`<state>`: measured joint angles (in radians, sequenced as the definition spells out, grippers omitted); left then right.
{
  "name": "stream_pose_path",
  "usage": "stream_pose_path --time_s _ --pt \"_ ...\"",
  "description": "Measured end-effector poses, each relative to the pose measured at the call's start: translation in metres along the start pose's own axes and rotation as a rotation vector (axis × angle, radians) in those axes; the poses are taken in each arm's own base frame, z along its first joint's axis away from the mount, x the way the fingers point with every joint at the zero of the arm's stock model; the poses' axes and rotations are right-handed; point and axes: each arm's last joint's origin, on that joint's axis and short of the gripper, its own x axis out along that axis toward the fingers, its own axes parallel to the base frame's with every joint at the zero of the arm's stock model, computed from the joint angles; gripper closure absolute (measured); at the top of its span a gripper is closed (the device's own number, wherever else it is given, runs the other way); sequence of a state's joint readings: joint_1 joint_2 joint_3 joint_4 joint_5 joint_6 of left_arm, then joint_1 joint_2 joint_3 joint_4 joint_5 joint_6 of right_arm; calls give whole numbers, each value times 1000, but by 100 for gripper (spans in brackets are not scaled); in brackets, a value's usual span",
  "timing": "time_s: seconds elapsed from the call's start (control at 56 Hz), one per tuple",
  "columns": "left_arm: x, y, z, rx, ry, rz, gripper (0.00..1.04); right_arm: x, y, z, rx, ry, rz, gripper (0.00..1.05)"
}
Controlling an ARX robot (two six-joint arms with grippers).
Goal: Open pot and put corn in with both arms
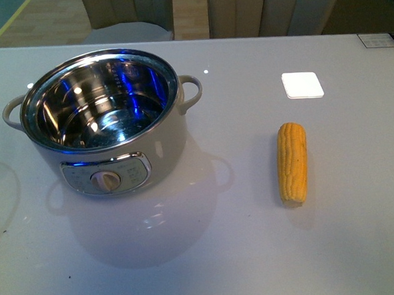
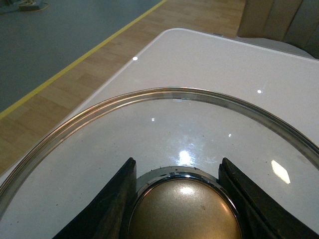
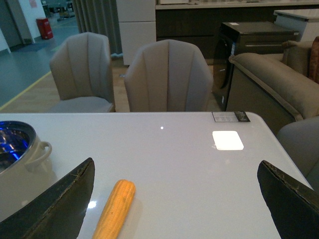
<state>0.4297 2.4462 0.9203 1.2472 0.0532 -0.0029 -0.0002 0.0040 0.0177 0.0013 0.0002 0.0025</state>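
A: Far left 1st. Lid?
B: Glass lid [image 2: 89, 149] is off the pot [image 1: 117, 149], at its 9 o'clock. Front cam gets only a sliver of rim at the pic's edge. It's held up off the counter [image 1: 243, 251].
A: Left hand?
B: Left hand [image 2: 177, 160] is over the lid w/ 2 black fingers [image 2: 114, 209] either side of the gold knob [image 2: 184, 214], close in on both. They're squeezing it.
A: Pot?
B: Upright at approx 10 o'clock on the counter, open on top, shiny steel inside w/ blue reflections. Dial [image 1: 106, 181] faces 6 o'clock; 2 loop handles [image 1: 192, 91] at 9 & 3.
A: Corn?
B: Corn [image 1: 292, 162] lies on the counter btwn 3 & 4 o'clock of the pot, well apart from it, long axis running 12 to 6. 1 cob, touching nothing else.
A: Anything past it?
B: White square [image 1: 302, 85] of ceiling light reflected in the counter at the corn's 12 o'clock, apart from it.
A: Right hand?
B: Right hand [image 3: 175, 164] is spread wide, gripping nothing, above the counter. Its cam shows the corn, clear of both fingers.
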Motion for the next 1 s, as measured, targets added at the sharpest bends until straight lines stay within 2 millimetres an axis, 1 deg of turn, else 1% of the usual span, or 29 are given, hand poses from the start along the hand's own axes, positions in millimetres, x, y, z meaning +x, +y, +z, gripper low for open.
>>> stream_pose_path --time_s 0.304,0.625,0.822,1.001 --pt "17 -3 -29 32 54 -14 62 0 0 0 0 0 0 9" --pt "23 -5 -45 35 70 -33 62 0 0 0 0 0 0 9" --pt "26 -5 -59 33 85 -40 62 0 0 0 0 0 0 9" --pt "28 -4 -61 42 71 -40 62 0 0 0 0 0 0 9"
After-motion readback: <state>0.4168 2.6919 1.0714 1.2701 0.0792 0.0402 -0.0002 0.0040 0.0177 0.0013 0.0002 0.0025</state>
